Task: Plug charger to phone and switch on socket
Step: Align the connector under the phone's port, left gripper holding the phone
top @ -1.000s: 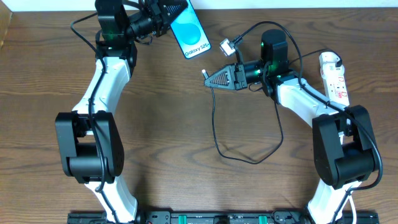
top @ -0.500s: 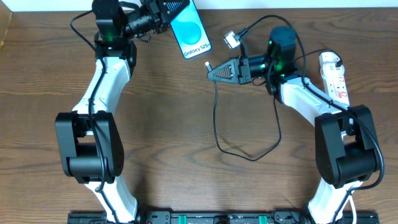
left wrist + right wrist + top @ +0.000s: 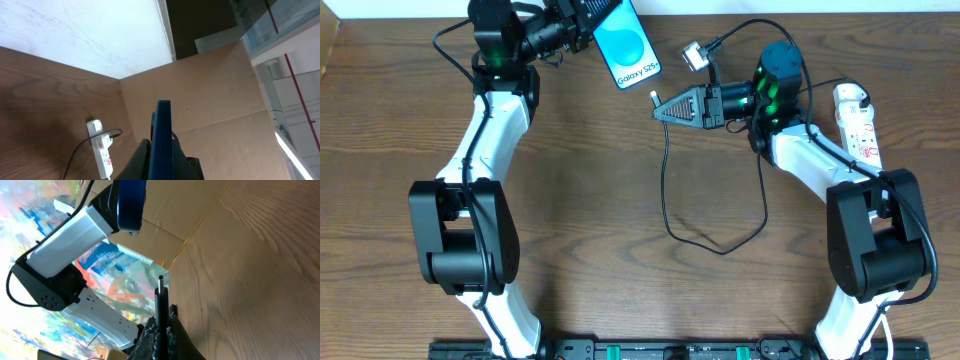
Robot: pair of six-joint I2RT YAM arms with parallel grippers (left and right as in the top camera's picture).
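My left gripper (image 3: 592,14) is shut on the phone (image 3: 628,46) and holds it lifted at the table's far edge, its blue screen facing up; in the left wrist view the phone (image 3: 162,135) stands edge-on between the fingers. My right gripper (image 3: 662,108) is shut on the plug tip (image 3: 654,98) of the charger, just below and to the right of the phone's bottom edge, a small gap apart. In the right wrist view the tip (image 3: 160,292) points toward the phone (image 3: 130,205). The black cable (image 3: 700,240) loops over the table. The socket (image 3: 857,124) lies at the far right.
The socket also shows in the left wrist view (image 3: 102,155) with a black cable into it. A small grey wrist camera is mounted on the right arm. Cardboard walls stand beyond the table's left and right edges.
My right gripper has carried the plug tip up and slightly right, closer to the phone's bottom edge. My left gripper has held the phone nearly still.
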